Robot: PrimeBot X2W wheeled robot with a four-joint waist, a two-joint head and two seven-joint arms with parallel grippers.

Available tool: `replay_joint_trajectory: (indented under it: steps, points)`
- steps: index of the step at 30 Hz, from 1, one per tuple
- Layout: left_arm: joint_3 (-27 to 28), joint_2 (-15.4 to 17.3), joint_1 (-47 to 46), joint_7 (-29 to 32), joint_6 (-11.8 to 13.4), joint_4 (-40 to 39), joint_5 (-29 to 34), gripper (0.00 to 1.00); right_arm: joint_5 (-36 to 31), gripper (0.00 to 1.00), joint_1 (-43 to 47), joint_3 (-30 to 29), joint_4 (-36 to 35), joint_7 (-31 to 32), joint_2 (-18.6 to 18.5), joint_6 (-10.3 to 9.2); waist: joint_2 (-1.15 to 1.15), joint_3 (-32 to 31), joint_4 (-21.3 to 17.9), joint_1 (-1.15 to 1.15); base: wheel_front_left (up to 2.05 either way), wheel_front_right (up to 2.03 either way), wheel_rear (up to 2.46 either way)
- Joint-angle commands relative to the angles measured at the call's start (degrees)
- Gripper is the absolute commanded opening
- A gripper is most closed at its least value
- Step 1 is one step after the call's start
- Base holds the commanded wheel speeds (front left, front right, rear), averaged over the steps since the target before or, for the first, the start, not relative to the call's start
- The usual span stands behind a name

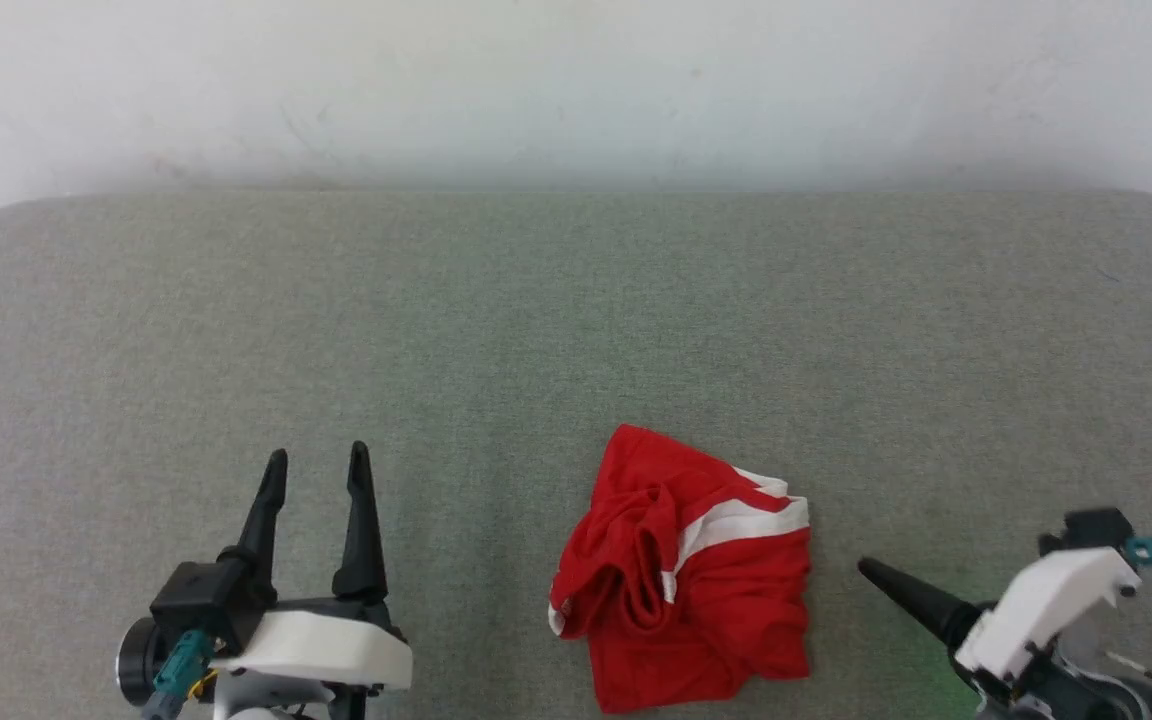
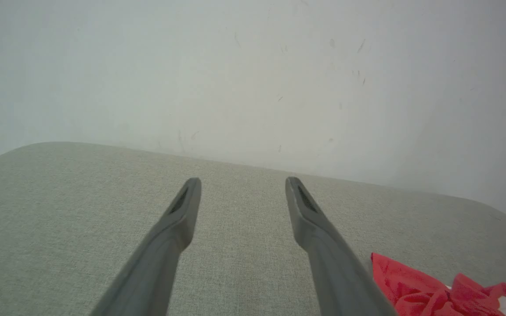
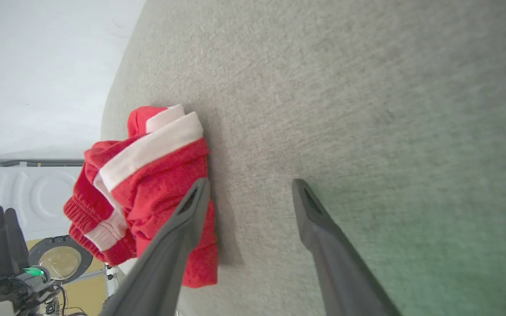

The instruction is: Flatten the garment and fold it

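1. Lying in a crumpled heap, the garment (image 1: 691, 575), a pair of red shorts with a wide white stripe, sat on a grey fabric-covered surface (image 1: 576, 330). In the head view it was close to the near edge and a little right of centre.
2. Its folds were bunched over one another, with the white stripe running across the upper right of the heap and a gathered red edge curling along its left side.
3. The left gripper (image 1: 319, 451) was at the lower left of the head view, well to the left of the garment. Its two dark fingers were spread wide apart, pointed toward the far wall and held nothing.
4. Bare grey fabric lay between that gripper and the shorts.
5. The right gripper (image 3: 249, 182) was at the lower right, angled toward the garment. Its fingers stood fully apart and held nothing.
6. In the head view, one finger's tip was near the right edge of the shorts, with a strip of grey surface between them.
7. A plain white wall (image 1: 576, 90) rose directly behind the far edge of the surface.
8. In the right wrist view, a white appliance (image 3: 29, 197) with a round door (image 3: 59, 261) stood beyond the surface.
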Motion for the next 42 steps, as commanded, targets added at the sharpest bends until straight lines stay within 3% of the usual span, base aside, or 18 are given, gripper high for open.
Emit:
replay_joint_trajectory:
  steps: [1, 7, 11, 12, 13, 14, 17, 22, 27, 32, 38, 42]
  points:
    - [0.0, -0.4, -0.8, -0.3, -0.5, 0.2, 0.5, 1.0, 0.8, 1.0, -1.9, 0.4, 0.8, 0.3, 0.2, -0.02, 0.0, 0.8, 1.1, 0.0, 0.0, 0.0, 0.0]
    - [0.1, -1.8, -2.2, -0.3, -1.9, 0.8, 1.4, 1.0, 8.7, 1.0, -7.3, 6.9, 8.1, 2.0, 0.5, -0.02, 0.0, 1.5, 2.8, 0.0, 0.0, 0.0, 0.0]
    - [0.7, -2.4, -2.5, -0.3, -2.6, 1.1, 1.9, 1.0, 8.0, 1.0, -8.2, 13.1, 13.0, 3.4, 0.6, -0.02, 0.0, 1.6, 3.4, 0.0, 0.0, 0.0, 0.0]
    - [0.8, -2.5, -2.5, -0.3, -2.8, 1.1, 2.0, 1.0, 6.9, 0.96, -8.2, 14.4, 13.6, 3.7, 0.6, -0.02, 0.0, 1.7, 3.5, 0.0, 0.0, 0.0, 0.0]
    - [1.0, -2.7, -2.5, -0.3, -2.9, 1.2, 2.1, 1.0, 5.7, 0.86, -8.1, 15.3, 14.0, 3.9, 0.6, -0.02, 0.0, 1.7, 3.6, 0.0, 0.0, 0.0, 0.0]
    - [1.2, -2.8, -2.4, -0.3, -3.0, 1.2, 2.2, 1.0, 4.6, 0.69, -8.0, 15.8, 14.1, 3.8, 0.6, -0.02, 0.0, 1.7, 3.6, 0.0, 0.0, 0.0, 0.0]
    - [1.9, -3.1, -2.1, -0.3, -3.3, 1.2, 2.4, 1.0, 2.4, 0.0, -7.7, 17.0, 13.1, 4.5, 0.6, -0.02, 0.0, 1.8, 3.1, 0.0, 0.0, 0.0, 0.0]
    - [2.7, -3.5, -1.9, -0.3, -3.9, 1.5, 2.8, 1.0, -2.3, 0.0, -7.7, 20.1, 4.9, 4.1, -2.1, -0.02, 0.0, 1.4, 1.6, 0.0, 0.0, 0.0, 0.0]
    - [3.5, -3.8, -1.6, -0.3, -4.6, 1.2, 3.2, 1.0, -10.8, 0.0, -7.1, 24.6, -8.7, 4.8, -9.7, -0.02, 0.0, 0.9, -1.2, 0.0, 0.0, 0.0, 0.0]
    - [4.0, -4.0, -1.4, -0.3, -5.1, 0.6, 3.6, 1.0, -15.8, 0.0, -4.6, 25.0, -17.9, 12.5, -16.6, -0.02, 0.0, 1.6, -5.8, 0.0, 0.0, 0.0, 0.0]
    - [3.8, -3.7, -3.2, -0.3, -5.9, -1.1, 4.9, 1.0, -18.4, 0.0, -4.1, 20.7, -19.2, 19.4, -21.0, -0.02, 0.0, 5.8, -13.0, 0.0, 0.0, 0.0, 0.0]
    - [2.8, -2.5, -6.1, -0.1, -6.6, -2.2, 6.4, 1.0, -20.0, 0.0, -6.8, 17.4, -15.0, 18.0, -22.7, -0.02, 0.0, 10.5, -16.9, 0.0, 0.0, 0.0, 0.0]
